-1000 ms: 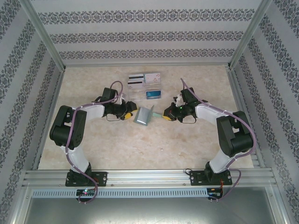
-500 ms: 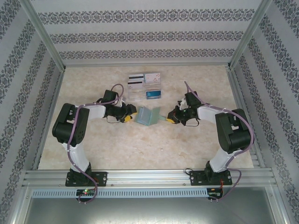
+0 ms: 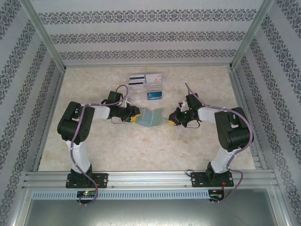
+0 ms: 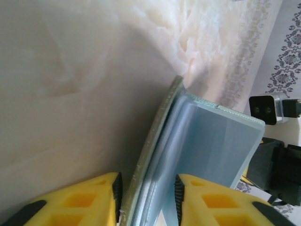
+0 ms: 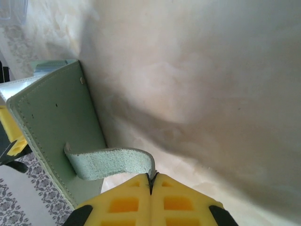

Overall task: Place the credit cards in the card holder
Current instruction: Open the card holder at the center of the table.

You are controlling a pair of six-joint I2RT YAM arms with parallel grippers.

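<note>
Top external view puts the wallet (image 3: 149, 117) for you near the middle of the table (image 3: 141, 155), partly spread with its pale blue-green inside facing up. The left gripper (image 3: 137, 115) is at its 9 o'clock edge and the right gripper (image 3: 168, 120) at its 3 o'clock.

In the left wrist view, your yellow fingers (image 4: 80, 205) straddle the wallet's edge. The green cover and the blue pockets fill the narrow gap between them, but you cannot tell whether the pads are actually pressing.

In the right wrist view, your fingers are closed tight together on the tip of the strap (image 5: 108, 165). It arcs from the wallet's green outer cover, which stands at 9 o'clock of the fingertips.

The cards (image 3: 136, 80) are well apart from the wallet, at its 12 o'clock. They sit in a clear stand (image 3: 141, 95): a striped white one and a pale one in the far row, a blue one (image 3: 154, 95) in the nearer row.
</note>
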